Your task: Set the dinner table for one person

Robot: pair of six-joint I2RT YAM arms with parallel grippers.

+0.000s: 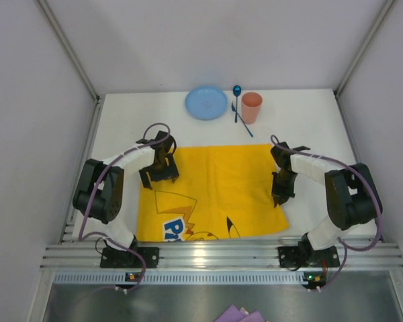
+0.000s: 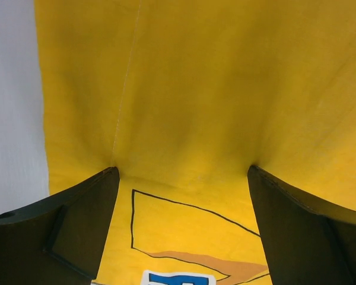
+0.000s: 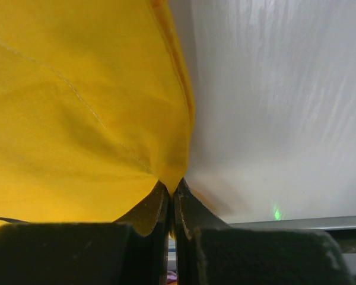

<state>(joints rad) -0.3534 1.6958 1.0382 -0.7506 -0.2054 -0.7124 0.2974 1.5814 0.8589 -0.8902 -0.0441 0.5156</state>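
Observation:
A yellow cartoon-printed placemat point(image 1: 215, 188) lies on the white dinner table point(image 1: 309, 127) between my arms. My left gripper point(image 1: 160, 176) is open over the mat's left part; in the left wrist view the gripper point(image 2: 183, 169) has both tips touching the yellow cloth point(image 2: 196, 89), with bare table point(image 2: 12, 107) at the left. My right gripper point(image 1: 280, 198) is at the mat's right edge; in the right wrist view the gripper point(image 3: 172, 185) is shut on that edge of the cloth point(image 3: 77, 119), which is pinched up off the table point(image 3: 273, 107).
At the table's far side stand a light blue plate point(image 1: 205, 102), a blue spoon point(image 1: 237, 100) with another blue utensil crossed under it, and an orange cup point(image 1: 251, 107). Grey walls close in left and right. A metal rail point(image 1: 221, 255) runs along the near edge.

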